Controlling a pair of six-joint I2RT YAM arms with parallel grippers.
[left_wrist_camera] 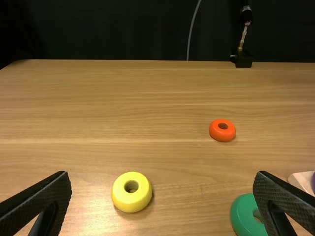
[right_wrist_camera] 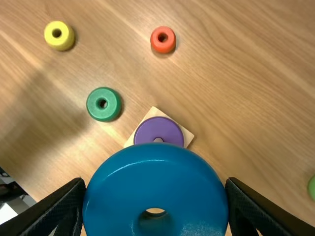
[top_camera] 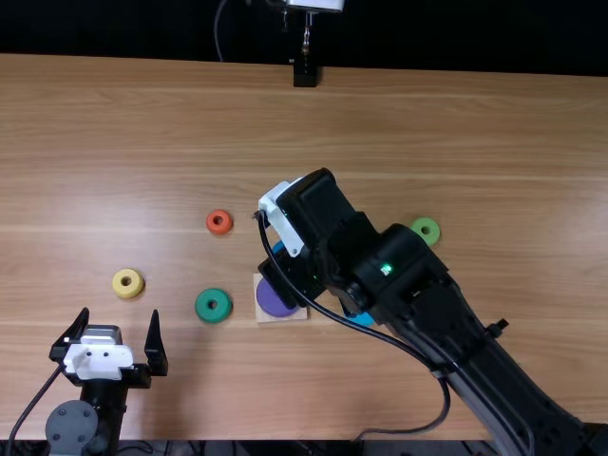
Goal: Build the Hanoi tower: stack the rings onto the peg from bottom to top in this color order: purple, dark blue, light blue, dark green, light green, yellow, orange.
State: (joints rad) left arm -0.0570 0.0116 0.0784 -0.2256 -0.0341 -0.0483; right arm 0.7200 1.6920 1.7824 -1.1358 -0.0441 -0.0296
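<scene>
My right gripper (top_camera: 288,277) hangs over the wooden base (top_camera: 283,316). In the right wrist view this gripper (right_wrist_camera: 155,184) is shut on the dark blue ring (right_wrist_camera: 155,179), close to the purple ring (right_wrist_camera: 159,130), which lies around the peg on the base. The left gripper (top_camera: 120,319) stands open at the near left; in its wrist view the gripper (left_wrist_camera: 163,176) has nothing between its fingers. Loose on the table lie the dark green ring (top_camera: 213,305), yellow ring (top_camera: 128,283), orange ring (top_camera: 219,222) and light green ring (top_camera: 426,230). The light blue ring (top_camera: 363,319) is partly under the right arm.
The right arm stretches diagonally over the table (top_camera: 456,123) from the near right corner, with a loose cable along it. A black stand (top_camera: 305,74) is at the far edge. Bare wood lies beyond the orange ring.
</scene>
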